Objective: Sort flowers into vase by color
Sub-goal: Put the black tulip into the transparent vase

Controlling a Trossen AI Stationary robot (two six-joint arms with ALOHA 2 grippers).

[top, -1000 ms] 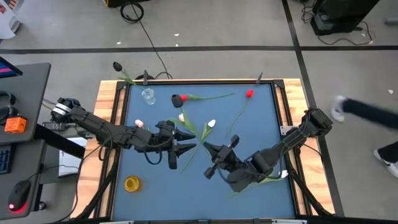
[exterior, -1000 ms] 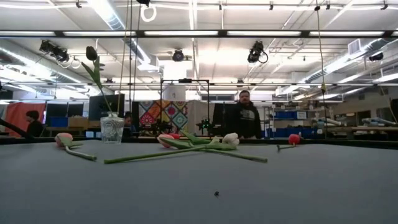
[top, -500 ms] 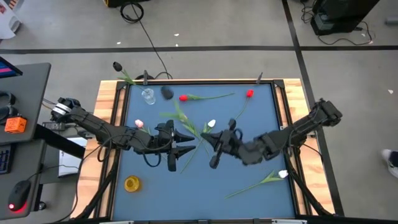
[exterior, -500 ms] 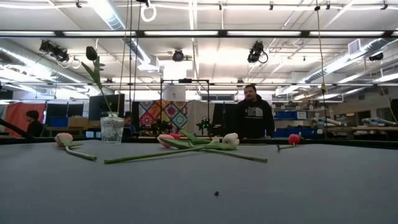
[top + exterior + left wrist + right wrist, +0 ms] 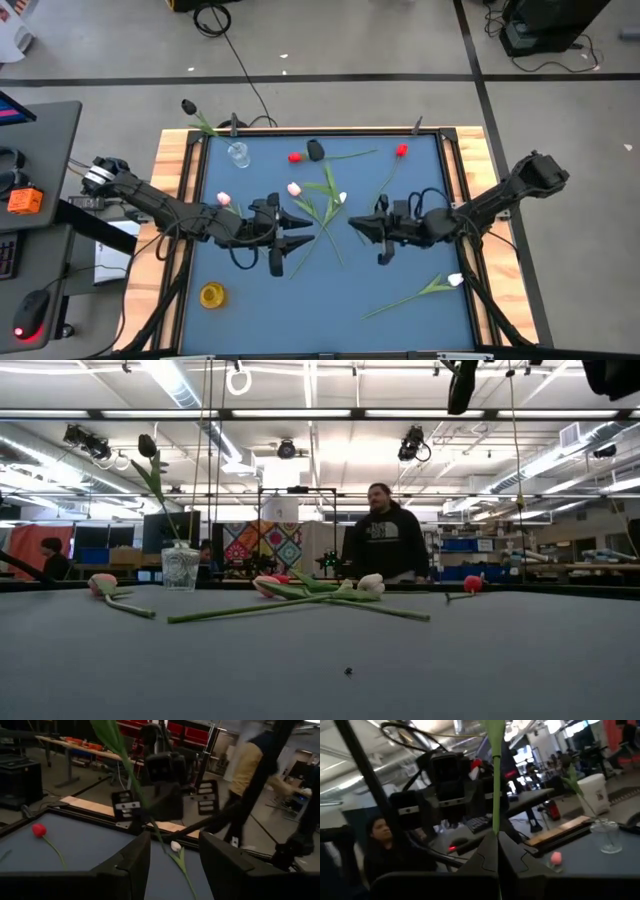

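Observation:
My right gripper (image 5: 353, 226) (image 5: 492, 839) is in the air over the table's middle, shut on a tulip's green stem (image 5: 495, 790). In the high view that tulip ends in a dark head (image 5: 315, 150). My left gripper (image 5: 306, 229) (image 5: 172, 865) faces it, open, a little short of the stem's lower end (image 5: 159, 840). A glass vase (image 5: 238, 153) (image 5: 180, 567) near the far left corner holds another dark tulip (image 5: 147, 445). Red (image 5: 400, 150), pink (image 5: 222, 200) and white (image 5: 342, 197) tulips lie flat on the blue table. My right gripper pinches the stem's lower part (image 5: 494, 827) between its two fingers. The fingers come level from the table's right and lie across the stem. The tulip is lifted clear; its stem rises above the fingers, leaning, and a short end hangs below (image 5: 340, 255).
A small yellow vase (image 5: 212, 295) stands near the table's near left corner. A white tulip (image 5: 455, 280) lies near the right edge, and a red one (image 5: 295, 157) lies by the far edge. A person (image 5: 385, 545) walks past beyond the far edge.
My right gripper has moved toward the far edge and a little right, staying shut on the stem, and now shows at the top of the low view. The held tulip has swung with it; its dark head went from left of the red head to right of it.

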